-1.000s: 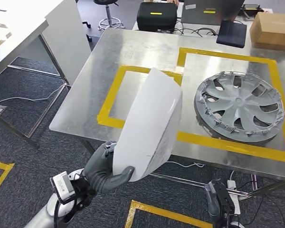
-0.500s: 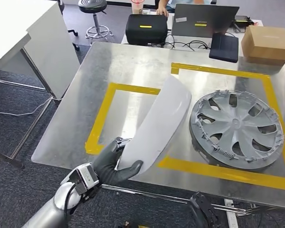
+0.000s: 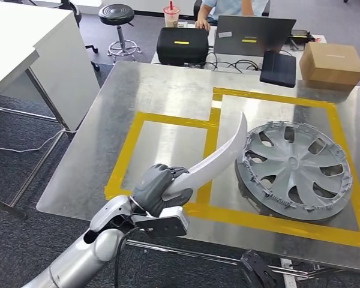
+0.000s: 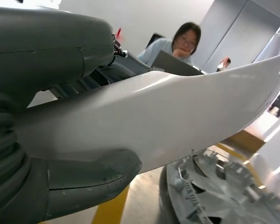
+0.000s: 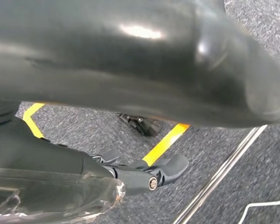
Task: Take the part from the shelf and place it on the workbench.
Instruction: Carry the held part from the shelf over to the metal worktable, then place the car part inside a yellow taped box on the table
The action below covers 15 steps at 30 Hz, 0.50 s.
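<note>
There is one metal workbench [image 3: 123,108], the largest thing here, and its right end is cut off by the frame. On it are two squares of yellow tape [image 3: 129,144] that share one side. One grey wheel cover [image 3: 296,165] lies flat inside the right square. One white curved part [image 3: 214,159] is above the bench, seen almost on its edge, so its full shape is hard to make out; its far tip is just beside the rim of the wheel cover, and I cannot tell if they touch.

Beyond the bench stand one black case [image 3: 182,45], one laptop [image 3: 252,36], one brown cardboard box [image 3: 332,63] and one stool [image 3: 119,15]. One person [image 3: 228,7] sits there, mostly cut off at the top.

The left hand [image 3: 162,189] grips the near end of the part, over the front tape line; in the left wrist view the thumb [image 4: 93,175] is under it and the fingers [image 4: 79,86] on the other side.

The right hand [image 5: 145,175] hangs over the carpet; its fingers are blurred and partly hidden, so its state cannot be told.
</note>
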Each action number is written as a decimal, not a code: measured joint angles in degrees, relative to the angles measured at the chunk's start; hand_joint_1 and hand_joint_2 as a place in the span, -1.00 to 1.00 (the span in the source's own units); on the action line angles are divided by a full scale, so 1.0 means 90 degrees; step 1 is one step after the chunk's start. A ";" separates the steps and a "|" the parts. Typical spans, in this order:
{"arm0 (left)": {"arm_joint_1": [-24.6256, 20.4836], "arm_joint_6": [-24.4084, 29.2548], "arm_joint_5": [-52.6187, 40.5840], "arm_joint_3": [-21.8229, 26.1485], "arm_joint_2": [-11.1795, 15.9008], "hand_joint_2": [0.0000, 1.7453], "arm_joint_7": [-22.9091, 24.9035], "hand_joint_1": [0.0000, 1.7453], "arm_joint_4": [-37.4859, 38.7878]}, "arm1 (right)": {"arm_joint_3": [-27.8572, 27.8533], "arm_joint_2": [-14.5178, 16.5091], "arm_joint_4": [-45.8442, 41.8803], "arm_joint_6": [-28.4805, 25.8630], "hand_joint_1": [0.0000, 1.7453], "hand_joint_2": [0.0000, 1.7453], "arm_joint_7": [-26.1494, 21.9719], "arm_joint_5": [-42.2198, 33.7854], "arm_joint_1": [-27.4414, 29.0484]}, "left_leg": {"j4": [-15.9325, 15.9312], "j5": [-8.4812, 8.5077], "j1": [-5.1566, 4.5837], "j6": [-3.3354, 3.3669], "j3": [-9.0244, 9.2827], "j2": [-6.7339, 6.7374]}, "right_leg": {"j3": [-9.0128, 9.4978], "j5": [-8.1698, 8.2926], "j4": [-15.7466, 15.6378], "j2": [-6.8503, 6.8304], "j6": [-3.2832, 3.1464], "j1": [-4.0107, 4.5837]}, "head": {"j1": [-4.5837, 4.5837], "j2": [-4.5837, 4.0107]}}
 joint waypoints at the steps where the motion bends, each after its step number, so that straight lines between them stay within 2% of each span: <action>1: -0.0120 0.0105 -0.0313 -0.0070 0.0004 1.00 0.0063 1.00 0.0147 | -0.0041 0.0004 -0.0003 0.0002 -1.00 -1.00 0.0027 0.0015 -0.0007 | 0.0151 -0.0109 -0.0001 -0.0039 -0.0070 -0.0005 | 0.0004 0.0073 -0.0018 -0.0011 -0.0024 -0.0028 | -0.0016 0.0000; 2: -0.0247 0.0214 -0.0593 -0.0135 0.0009 1.00 0.0139 1.00 0.0307 | -0.0079 0.0011 -0.0005 0.0008 -1.00 -1.00 0.0047 0.0033 -0.0015 | 0.0436 -0.0299 0.0005 -0.0080 -0.0193 -0.0008 | 0.0005 0.0142 -0.0032 -0.0020 -0.0036 -0.0056 | -0.0033 0.0000; 4: -0.0479 0.0474 -0.1170 -0.0235 0.0012 1.00 0.0363 1.00 0.0685 | -0.0159 0.0031 -0.0005 0.0027 -1.00 -1.00 0.0088 0.0091 -0.0023 | 0.1304 -0.0791 0.0044 -0.0158 -0.0553 -0.0011 | -0.0031 0.0208 -0.0031 -0.0023 -0.0034 -0.0081 | -0.0060 0.0000; 5: -0.0571 0.0598 -0.1455 -0.0268 0.0013 1.00 0.0488 1.00 0.0883 | -0.0197 0.0042 -0.0003 0.0044 -1.00 -1.00 0.0103 0.0129 -0.0023 | 0.1654 -0.0936 0.0067 -0.0186 -0.0690 -0.0010 | -0.0050 0.0223 -0.0030 -0.0020 -0.0025 -0.0092 | -0.0058 0.0000; 6: -0.0652 0.0709 -0.1726 -0.0296 0.0013 1.00 0.0606 1.00 0.1086 | -0.0233 0.0053 0.0002 0.0064 -1.00 -1.00 0.0116 0.0173 -0.0024 | 0.1815 -0.0971 0.0086 -0.0206 -0.0733 -0.0010 | -0.0064 0.0232 -0.0028 -0.0016 -0.0015 -0.0105 | -0.0058 0.0000; 7: -0.0727 0.0788 -0.1939 -0.0314 0.0013 1.00 0.0697 1.00 0.1271 | -0.0260 0.0065 0.0011 0.0086 -1.00 -1.00 0.0122 0.0217 -0.0028 | 0.1721 -0.0891 0.0105 -0.0223 -0.0649 -0.0009 | -0.0070 0.0236 -0.0026 -0.0009 0.0002 -0.0120 | -0.0058 0.0000; 8: -0.0799 0.0844 -0.2091 -0.0329 0.0012 1.00 0.0764 1.00 0.1432 | -0.0278 0.0078 0.0024 0.0106 -1.00 -1.00 0.0123 0.0255 -0.0035 | 0.1400 -0.0738 0.0123 -0.0239 -0.0444 -0.0004 | -0.0071 0.0236 -0.0024 0.0000 0.0025 -0.0138 | -0.0057 0.0000; 10: -0.0941 0.0914 -0.2258 -0.0354 0.0000 1.00 0.0844 1.00 0.1690 | -0.0299 0.0095 0.0060 0.0140 -1.00 -1.00 0.0102 0.0317 -0.0051 | 0.0543 -0.0470 0.0162 -0.0263 0.0079 0.0028 | -0.0080 0.0207 0.0016 0.0025 0.0104 -0.0145 | -0.0072 0.0000; 11: -0.1006 0.0942 -0.2297 -0.0364 -0.0014 1.00 0.0869 1.00 0.1812 | -0.0311 0.0098 0.0090 0.0155 -1.00 -1.00 0.0075 0.0341 -0.0060 | 0.0244 -0.0400 0.0180 -0.0240 0.0260 0.0029 | -0.0092 0.0187 0.0043 0.0041 0.0145 -0.0136 | -0.0074 0.0000; 12: -0.1063 0.0972 -0.2325 -0.0371 -0.0027 1.00 0.0889 1.00 0.1945 | -0.0322 0.0101 0.0130 0.0172 -1.00 -1.00 0.0041 0.0362 -0.0071 | 0.0089 -0.0376 0.0190 -0.0212 0.0352 0.0029 | -0.0107 0.0171 0.0070 0.0056 0.0147 -0.0120 | -0.0078 0.0000; 13: -0.1108 0.0996 -0.2339 -0.0375 -0.0042 1.00 0.0901 1.00 0.2077 | -0.0331 0.0109 0.0169 0.0191 -1.00 -1.00 0.0016 0.0379 -0.0082 | 0.0035 -0.0362 0.0192 -0.0177 0.0375 0.0017 | -0.0122 0.0154 0.0090 0.0067 0.0115 -0.0110 | -0.0078 0.0000; 15: -0.1155 0.0995 -0.2351 -0.0376 -0.0065 1.00 0.0928 1.00 0.2285 | -0.0335 0.0127 0.0222 0.0212 -1.00 -1.00 0.0031 0.0409 -0.0101 | 0.0047 -0.0349 0.0179 -0.0131 0.0368 0.0005 | -0.0134 0.0147 0.0061 0.0068 0.0010 -0.0110 | -0.0070 0.0000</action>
